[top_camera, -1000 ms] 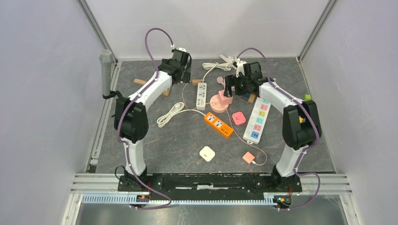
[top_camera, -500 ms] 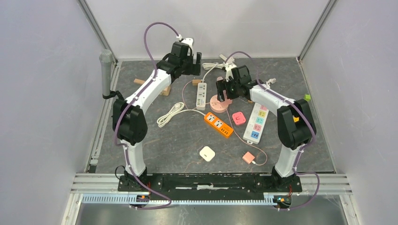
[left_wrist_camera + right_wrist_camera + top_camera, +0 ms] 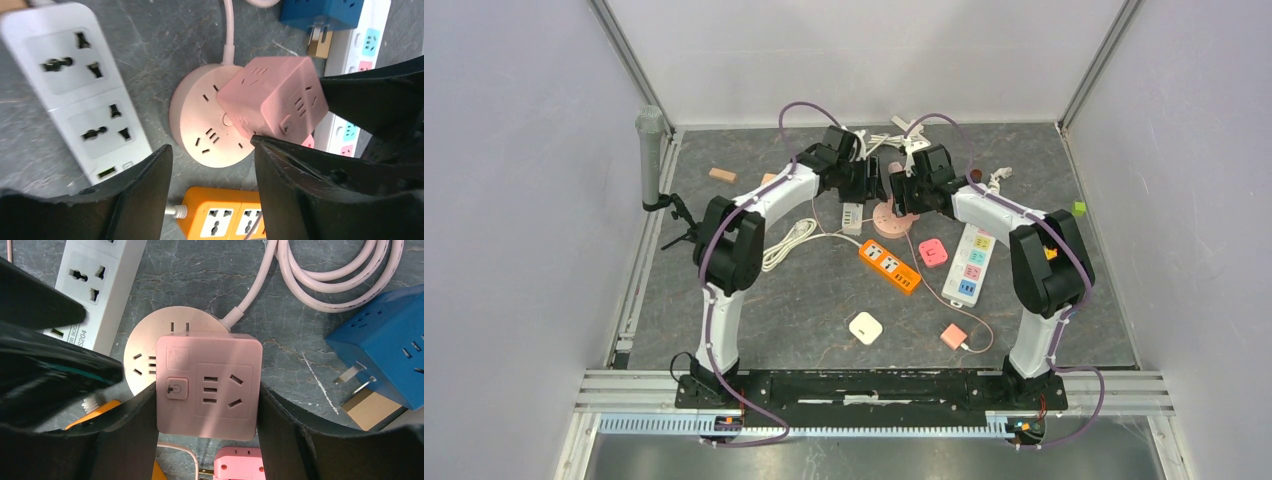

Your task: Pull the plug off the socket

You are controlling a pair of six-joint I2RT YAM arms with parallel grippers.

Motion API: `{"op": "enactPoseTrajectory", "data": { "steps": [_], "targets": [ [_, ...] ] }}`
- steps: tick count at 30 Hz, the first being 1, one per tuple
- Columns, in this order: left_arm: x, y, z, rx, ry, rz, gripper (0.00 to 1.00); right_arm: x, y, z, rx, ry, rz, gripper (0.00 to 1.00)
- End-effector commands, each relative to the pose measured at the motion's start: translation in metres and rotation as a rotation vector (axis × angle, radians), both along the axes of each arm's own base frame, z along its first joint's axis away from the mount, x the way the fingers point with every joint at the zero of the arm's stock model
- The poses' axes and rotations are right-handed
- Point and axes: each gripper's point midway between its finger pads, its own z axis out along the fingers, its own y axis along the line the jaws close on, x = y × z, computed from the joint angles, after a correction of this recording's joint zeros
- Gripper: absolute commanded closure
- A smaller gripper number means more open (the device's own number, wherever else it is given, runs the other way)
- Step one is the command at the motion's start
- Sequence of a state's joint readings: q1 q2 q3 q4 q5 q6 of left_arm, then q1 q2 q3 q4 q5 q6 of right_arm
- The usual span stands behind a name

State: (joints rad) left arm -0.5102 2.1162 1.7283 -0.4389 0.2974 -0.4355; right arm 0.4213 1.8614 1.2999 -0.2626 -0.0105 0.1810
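The left arm has swung in from the upper left to the upper centre of the top view. The right gripper (image 3: 207, 392) clasps the pink cube plug (image 3: 220, 365) by its flanks, mid-frame. The left gripper (image 3: 211, 146) is nearing the round pink socket (image 3: 197, 125), half-narrowed (it does not pinch it yet). This looks like the grasping step; next, pin the socket and draw the plug straight off. The grey stone-look mat (image 3: 774, 310) sits between pale booth walls (image 3: 874, 60).

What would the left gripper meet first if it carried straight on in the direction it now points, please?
Most likely the round pink socket, which lies ahead of the fingertips of the left gripper; the pink cube plug stands taller beside one finger and might be brushed first, as depth is unclear.
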Motion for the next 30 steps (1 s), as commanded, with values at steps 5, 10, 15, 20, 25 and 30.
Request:
{"op": "enactPoseTrajectory", "data": {
  "steps": [5, 10, 15, 20, 25, 30],
  "targets": [
    [-0.003, -0.021, -0.034, -0.019, 0.111, -0.025, 0.41, 0.012, -0.002, 0.015, 0.028, -0.058, -0.071, 0.99],
    [-0.01, -0.01, -0.062, 0.069, 0.149, -0.023, 0.48, 0.012, 0.005, 0.021, 0.067, -0.064, -0.056, 1.0],
    [-0.028, 0.003, -0.089, 0.163, 0.18, -0.025, 0.58, 0.015, 0.017, 0.038, 0.148, -0.066, -0.017, 1.0],
    [-0.042, 0.014, -0.104, 0.228, 0.192, -0.027, 0.66, 0.019, 0.013, 0.043, 0.236, -0.066, -0.021, 1.0],
    [-0.048, 0.019, -0.114, 0.27, 0.202, -0.022, 0.66, 0.011, 0.017, 0.034, 0.105, -0.102, 0.03, 1.0],
    [-0.049, 0.028, -0.119, 0.333, 0.226, 0.002, 0.65, 0.01, 0.01, 0.04, 0.03, -0.135, 0.037, 1.0]
  ]
}}
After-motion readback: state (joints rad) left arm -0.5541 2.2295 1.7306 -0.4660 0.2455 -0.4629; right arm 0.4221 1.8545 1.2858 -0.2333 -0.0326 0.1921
